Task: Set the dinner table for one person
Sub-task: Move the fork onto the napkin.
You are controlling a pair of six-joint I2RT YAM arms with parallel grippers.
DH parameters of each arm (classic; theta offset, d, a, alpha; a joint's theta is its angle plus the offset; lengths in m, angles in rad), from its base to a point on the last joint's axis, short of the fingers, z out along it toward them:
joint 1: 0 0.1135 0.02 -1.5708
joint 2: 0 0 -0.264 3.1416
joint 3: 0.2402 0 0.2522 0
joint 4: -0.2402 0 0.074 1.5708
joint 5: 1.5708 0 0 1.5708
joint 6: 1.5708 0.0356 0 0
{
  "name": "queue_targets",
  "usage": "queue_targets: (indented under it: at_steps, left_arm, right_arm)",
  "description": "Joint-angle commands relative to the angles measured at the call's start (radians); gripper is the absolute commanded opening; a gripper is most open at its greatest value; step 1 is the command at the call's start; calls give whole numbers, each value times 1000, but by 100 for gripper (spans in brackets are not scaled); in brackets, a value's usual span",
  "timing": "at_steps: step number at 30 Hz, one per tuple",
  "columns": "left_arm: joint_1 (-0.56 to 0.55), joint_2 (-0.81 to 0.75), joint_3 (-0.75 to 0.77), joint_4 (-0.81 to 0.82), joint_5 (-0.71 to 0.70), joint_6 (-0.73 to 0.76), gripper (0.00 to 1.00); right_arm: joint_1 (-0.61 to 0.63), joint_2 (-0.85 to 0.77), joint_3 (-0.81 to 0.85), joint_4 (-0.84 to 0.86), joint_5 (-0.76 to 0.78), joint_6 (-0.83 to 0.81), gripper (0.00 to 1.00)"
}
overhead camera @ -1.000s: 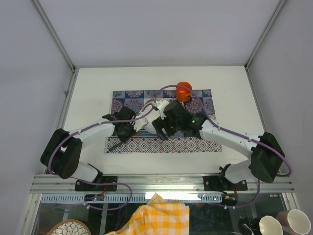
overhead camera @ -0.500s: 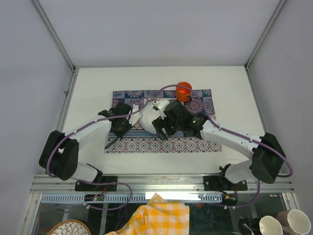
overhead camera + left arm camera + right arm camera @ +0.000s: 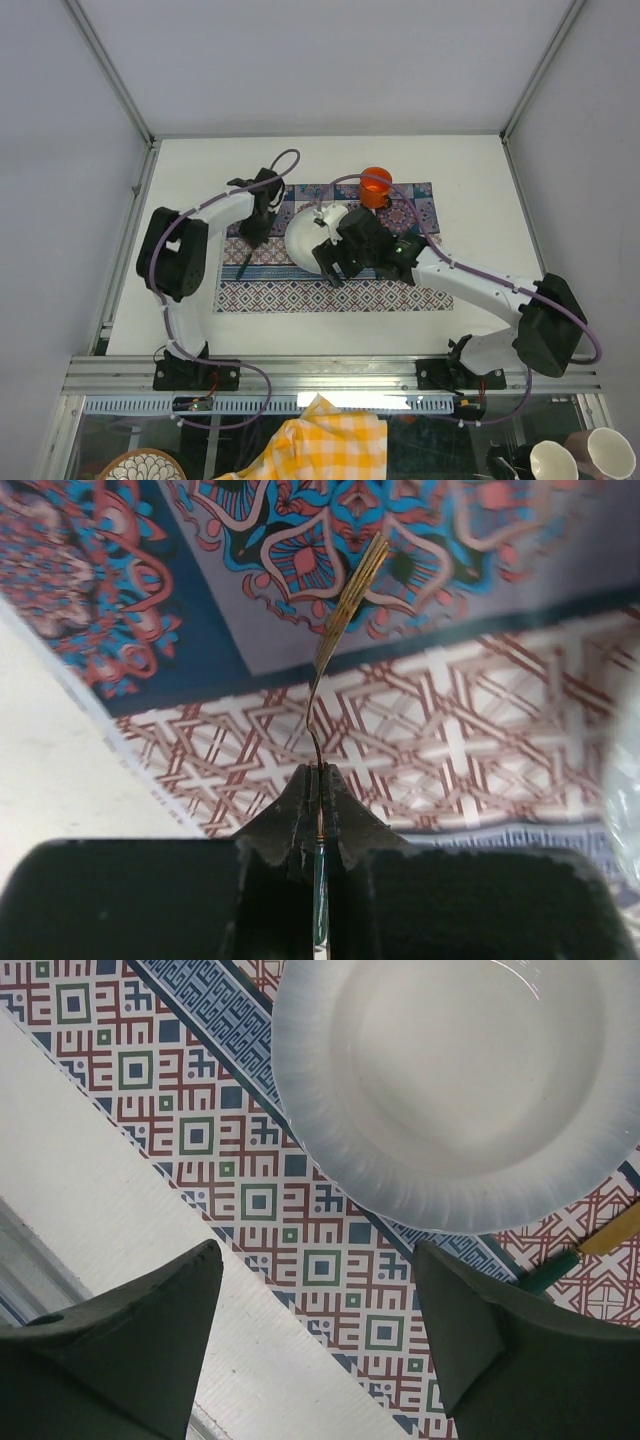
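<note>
As the overhead camera shows it, tabletop [image 3: 450, 170]: plain white, edged by aluminium rails, stretching away from the two arm bases; it carries all items listed below.
Cloth [image 3: 330, 296]: blue-and-purple tile print, lying flat in the middle of the tabletop, long side parallel to the near rail.
Plate [image 3: 303, 235]: white, round, resting on the cloth left of centre; the right wrist view shows it bare.
Cup [image 3: 376, 186]: orange, upright, at the far edge of the cloth, well right of the plate.
Fork [image 3: 345, 605]: gold tines, green handle, held over the cloth's left part just beside the plate; contact with the cloth cannot be told.
Left gripper [image 3: 318, 780]: jaws clamped together on the fork's slim neck, tines pointing away from the wrist.
Right gripper [image 3: 318, 1255]: jaws wide apart, nothing between them, hanging above the cloth at the plate's near rim.
</note>
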Motion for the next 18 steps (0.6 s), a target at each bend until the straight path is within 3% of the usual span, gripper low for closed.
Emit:
queue_targets:
  at_steps: [1, 8, 18]
  left_arm:
    - [54, 95, 67, -113, -21, -170, 0]
    - [123, 88, 86, -128, 1, -276, 0]
    - [134, 82, 127, -147, 23, -362, 0]
  right_arm:
    - [1, -84, -21, 8, 29, 1, 80]
    - [-4, -83, -19, 6, 25, 13, 80]
    - [-6, -75, -4, -3, 26, 37, 80]
